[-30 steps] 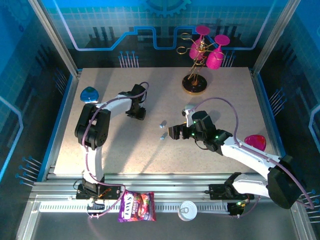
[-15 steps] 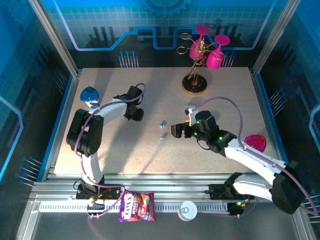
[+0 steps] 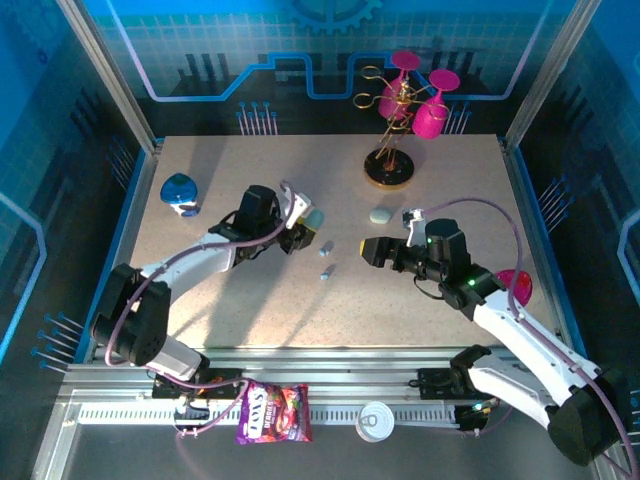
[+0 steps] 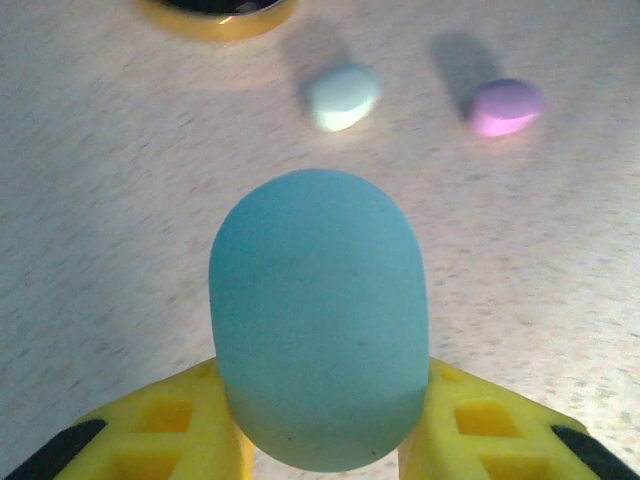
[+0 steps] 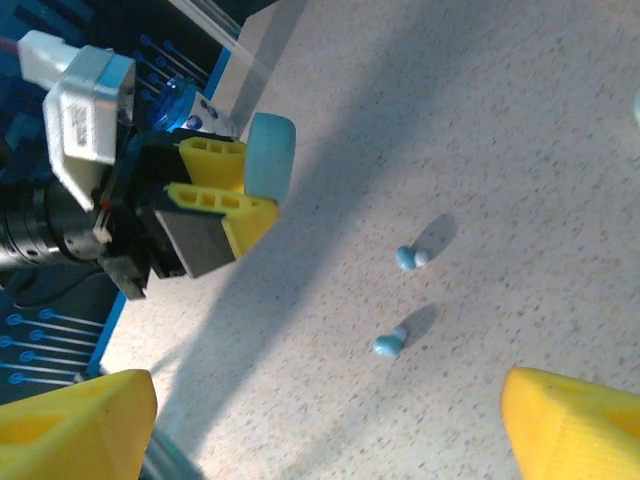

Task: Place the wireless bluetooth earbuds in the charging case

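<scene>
Yellow jaws of the left gripper [image 3: 303, 228] clamp the light blue case [image 4: 318, 310], lid looks shut. Two blue earbuds [image 3: 325, 247] lie loose at its 5 o'clock. The right gripper [image 3: 368, 250], wide open and empty, hangs at their 3 o'clock. Next up, I reckon: get that lid open.

**Bystanders on the speckled table**

Table [image 3: 230, 300]: beige, speckled. Far side, right of centre: gold wire stand [image 3: 388, 165], upright on a round dark base, with two pink glasses [image 3: 432, 112] hung on it. Left wrist view catches the base's gold rim [image 4: 215, 8] at the top edge. Left edge: blue domed object [image 3: 178, 190]. Right edge: pink object [image 3: 513, 283], partly hidden. Front rail: purple snack bag [image 3: 272, 413] lying flat, white round lid [image 3: 378, 420] to its right
</scene>
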{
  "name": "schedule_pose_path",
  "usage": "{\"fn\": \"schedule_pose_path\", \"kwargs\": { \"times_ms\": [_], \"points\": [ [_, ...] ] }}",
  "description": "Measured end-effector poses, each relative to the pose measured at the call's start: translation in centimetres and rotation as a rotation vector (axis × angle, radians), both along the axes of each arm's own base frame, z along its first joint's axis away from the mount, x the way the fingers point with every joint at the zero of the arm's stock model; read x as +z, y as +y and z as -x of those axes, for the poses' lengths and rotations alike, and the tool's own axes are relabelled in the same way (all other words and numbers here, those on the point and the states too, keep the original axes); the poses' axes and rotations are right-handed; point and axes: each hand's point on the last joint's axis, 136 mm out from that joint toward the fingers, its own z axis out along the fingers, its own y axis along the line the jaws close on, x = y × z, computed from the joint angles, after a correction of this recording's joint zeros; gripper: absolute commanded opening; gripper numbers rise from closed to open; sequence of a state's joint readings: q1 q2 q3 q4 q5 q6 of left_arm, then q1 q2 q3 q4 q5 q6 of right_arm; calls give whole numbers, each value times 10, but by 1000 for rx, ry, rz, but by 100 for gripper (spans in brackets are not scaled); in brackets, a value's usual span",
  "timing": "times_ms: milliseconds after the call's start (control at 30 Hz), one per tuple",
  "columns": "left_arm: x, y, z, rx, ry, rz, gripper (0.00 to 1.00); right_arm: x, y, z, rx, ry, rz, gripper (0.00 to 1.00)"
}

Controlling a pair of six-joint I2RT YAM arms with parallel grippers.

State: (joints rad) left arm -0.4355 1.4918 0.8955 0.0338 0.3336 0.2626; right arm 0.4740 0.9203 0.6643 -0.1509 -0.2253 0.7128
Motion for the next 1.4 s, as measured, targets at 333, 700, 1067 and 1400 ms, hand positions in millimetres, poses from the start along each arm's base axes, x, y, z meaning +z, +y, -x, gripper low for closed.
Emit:
{"fn": "schedule_pose_path", "kwargs": {
  "times_ms": [333,700,1067,1400],
  "points": [
    [31,-56,53,-307,-195,38,34,7,14,13,67,110,-88,79],
    [28,-82,88,-461,-241,11,35,2,24,19,110,197,-135,53],
    [31,-91,98,-512,-265,-2,35,-2,28,20,115,237,-150,37],
    [31,-91,98,-505,-265,-12,48,-2,29,21,125,257,-165,21]
  ]
}}
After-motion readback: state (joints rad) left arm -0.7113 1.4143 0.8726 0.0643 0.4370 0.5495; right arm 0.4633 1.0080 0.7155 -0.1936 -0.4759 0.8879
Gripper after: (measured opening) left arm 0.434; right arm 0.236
